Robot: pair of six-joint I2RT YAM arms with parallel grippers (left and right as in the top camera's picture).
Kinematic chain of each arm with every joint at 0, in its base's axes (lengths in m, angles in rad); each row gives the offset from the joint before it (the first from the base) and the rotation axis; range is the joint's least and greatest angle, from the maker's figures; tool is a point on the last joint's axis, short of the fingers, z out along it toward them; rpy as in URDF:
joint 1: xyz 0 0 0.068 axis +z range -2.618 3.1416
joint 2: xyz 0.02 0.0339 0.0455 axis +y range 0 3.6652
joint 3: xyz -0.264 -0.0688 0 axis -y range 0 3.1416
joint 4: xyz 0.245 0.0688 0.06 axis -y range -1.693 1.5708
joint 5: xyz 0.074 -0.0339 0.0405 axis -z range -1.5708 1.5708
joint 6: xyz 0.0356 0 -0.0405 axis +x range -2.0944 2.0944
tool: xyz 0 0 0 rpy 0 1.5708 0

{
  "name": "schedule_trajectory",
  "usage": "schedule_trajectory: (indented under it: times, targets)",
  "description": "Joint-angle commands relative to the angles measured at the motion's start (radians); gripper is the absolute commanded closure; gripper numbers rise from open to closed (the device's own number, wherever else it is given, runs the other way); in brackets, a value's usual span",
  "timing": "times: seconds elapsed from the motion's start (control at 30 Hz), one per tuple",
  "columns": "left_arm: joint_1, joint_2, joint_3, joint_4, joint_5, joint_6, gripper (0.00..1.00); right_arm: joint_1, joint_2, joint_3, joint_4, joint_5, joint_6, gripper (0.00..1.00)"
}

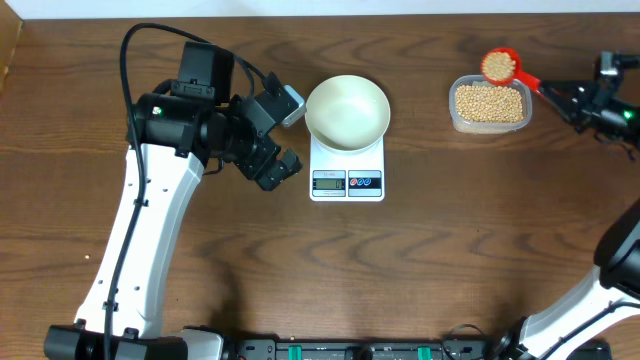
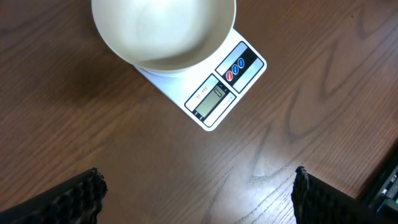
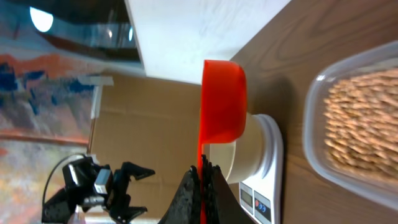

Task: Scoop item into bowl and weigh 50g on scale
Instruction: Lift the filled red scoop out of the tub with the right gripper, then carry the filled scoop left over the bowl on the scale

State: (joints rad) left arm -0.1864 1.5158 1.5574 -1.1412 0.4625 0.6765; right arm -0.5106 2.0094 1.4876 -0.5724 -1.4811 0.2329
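Overhead, the wooden table carries everything the job needs, though little of the job looks done. The left arm reaches in from the near left, and the left gripper hovers just left of the weighing spot with its fingers spread wide, holding nothing. The scale sits mid-table with its display facing the robot; it reads 0. The white bowl is already on its platform, and the left wrist view shows the bowl bare inside, with no grain in it yet. Well apart to the right, the clear tub is nearly full of beans. By its far edge is the red scoop, its cup loaded with beans and its handle pinched between the pressed-together fingers of the right gripper. My judgement is that the first scoop has been filled but not delivered. What remains is to carry it across to the bowl, tip it in, and repeat or trim until the target weight shows.
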Motion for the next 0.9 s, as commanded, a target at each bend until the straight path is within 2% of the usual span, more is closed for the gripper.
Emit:
schedule_trajectory:
  times: [0.0, 0.27, 0.4, 0.87]
  targets:
    - [-0.003, -0.008, -0.004, -0.001, 0.008, -0.008, 0.02, 0.069, 0.014, 0.001, 0.103, -0.026, 0.176, 0.99]
    - [-0.003, -0.008, -0.004, -0.001, 0.008, -0.008, 0.02, 0.186, 0.014, 0.001, 0.449, -0.003, 0.499, 0.99]
    - [-0.003, -0.008, -0.004, -0.001, 0.008, -0.008, 0.02, 0.232, 0.014, 0.001, 0.54, 0.02, 0.587, 0.99]
    - [-0.003, -0.008, -0.004, -0.001, 0.008, -0.008, 0.02, 0.381, 0.015, 0.001, 0.566, 0.062, 0.582, 0.99]
